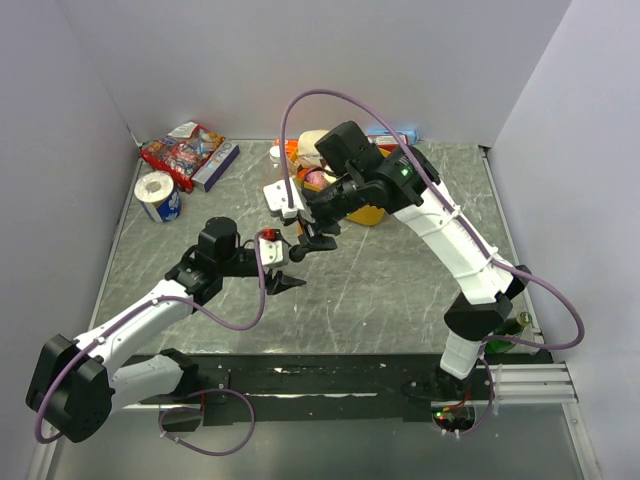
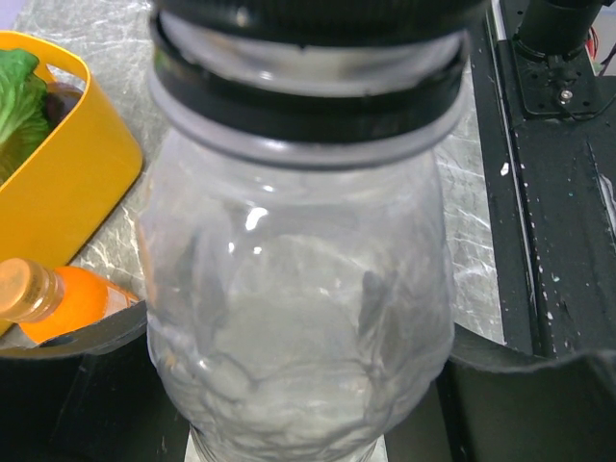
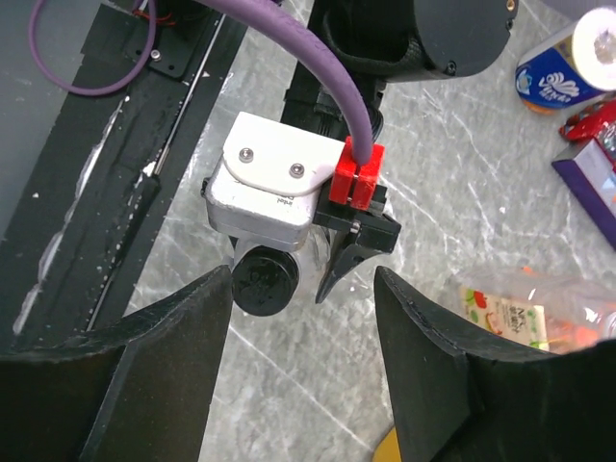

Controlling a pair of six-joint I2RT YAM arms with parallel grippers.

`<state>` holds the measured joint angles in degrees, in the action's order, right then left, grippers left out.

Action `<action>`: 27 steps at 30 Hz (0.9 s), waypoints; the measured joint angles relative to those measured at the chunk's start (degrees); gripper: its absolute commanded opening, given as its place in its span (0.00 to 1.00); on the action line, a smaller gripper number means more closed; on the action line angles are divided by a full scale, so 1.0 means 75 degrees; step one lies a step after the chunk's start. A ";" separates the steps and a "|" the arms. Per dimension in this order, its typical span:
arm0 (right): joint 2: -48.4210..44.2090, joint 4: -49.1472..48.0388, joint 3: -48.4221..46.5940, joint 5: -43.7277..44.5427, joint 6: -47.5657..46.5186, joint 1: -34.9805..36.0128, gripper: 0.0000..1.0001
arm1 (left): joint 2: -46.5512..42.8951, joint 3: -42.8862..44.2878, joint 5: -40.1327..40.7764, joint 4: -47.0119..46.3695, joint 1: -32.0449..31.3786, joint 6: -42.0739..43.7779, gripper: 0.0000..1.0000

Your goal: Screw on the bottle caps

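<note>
Your left gripper (image 2: 298,404) is clamped on the clear greyish bottle (image 2: 298,318), held upright near the table's middle — its black cap (image 3: 262,281) sits on the neck. Your right gripper (image 3: 300,279) hangs just above that cap, jaws apart and empty. The orange drink bottle (image 2: 67,300) is just beside the yellow bowl (image 2: 72,183).

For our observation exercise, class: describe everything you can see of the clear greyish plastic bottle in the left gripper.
The clear greyish plastic bottle is see-through, rounded and bumpy-walled, apparently empty. A grey ring circles its neck under a round black plastic cap. It stands roughly upright, its lower body clamped between the left gripper's black fingers. Its base is hidden.
</note>
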<state>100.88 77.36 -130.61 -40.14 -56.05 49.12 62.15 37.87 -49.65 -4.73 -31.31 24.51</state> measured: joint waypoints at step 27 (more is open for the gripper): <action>0.0017 0.0032 0.0379 0.0265 -0.0259 0.0082 0.58 | 0.0079 0.0000 0.0408 -0.0720 0.0000 -0.0609 0.01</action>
<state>101.01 77.60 -127.76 -38.15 -58.00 49.74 62.74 37.87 -46.59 -10.13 -31.31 19.94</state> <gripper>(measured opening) 0.578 0.649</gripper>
